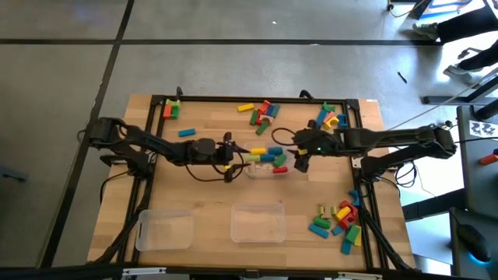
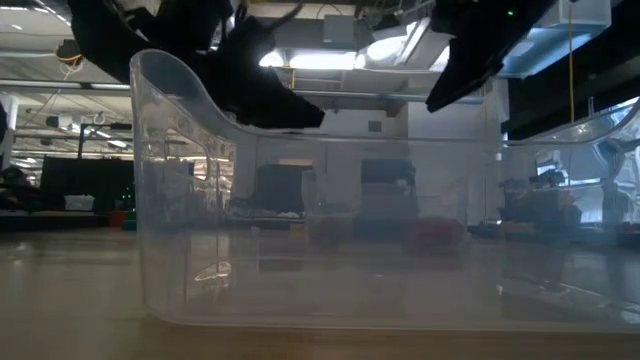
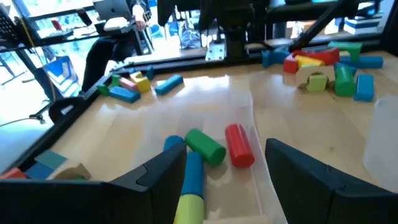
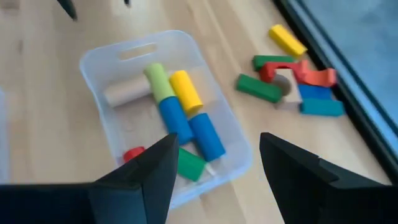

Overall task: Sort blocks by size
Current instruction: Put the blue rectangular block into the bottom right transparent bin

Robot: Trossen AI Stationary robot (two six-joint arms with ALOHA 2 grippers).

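Two dark arms meet over a clear tray (image 1: 268, 169) at the middle of the wooden table (image 1: 202, 194). The left gripper (image 3: 227, 171) and the right gripper (image 4: 214, 162) both hang above it with fingers apart, holding nothing. Several blocks (image 4: 180, 118) lie inside: blue, yellow, green, red and tan cylinders. More blocks sit scattered near the table's corners.

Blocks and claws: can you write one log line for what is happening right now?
left claw: open, over tray | right claw: open, empty, over tray | blocks: several in tray, more loose on table
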